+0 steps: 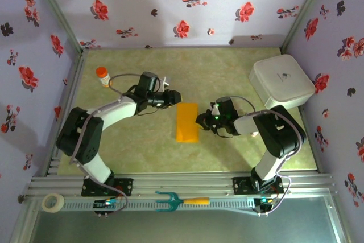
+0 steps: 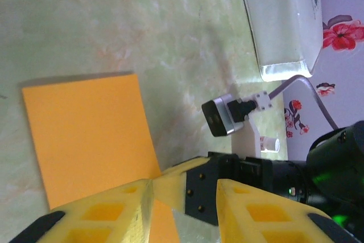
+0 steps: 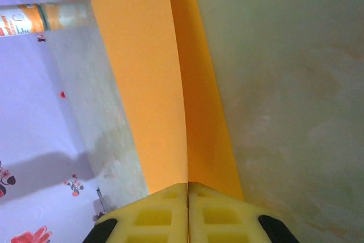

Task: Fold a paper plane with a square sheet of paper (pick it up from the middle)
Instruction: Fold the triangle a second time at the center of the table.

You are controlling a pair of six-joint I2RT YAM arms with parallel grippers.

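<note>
Right hand [image 3: 187, 186] pinches thin, creased orange sheet [image 3: 148, 83].

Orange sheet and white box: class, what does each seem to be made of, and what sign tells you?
Orange sheet: thin matte paper, likely; it holds a sharp fold. White box: probably smooth plastic, going by its rounded corners and faint sheen.

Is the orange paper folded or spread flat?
Folded: the paper is a narrow rectangle, with two layers overlapping in the right wrist view.
</note>
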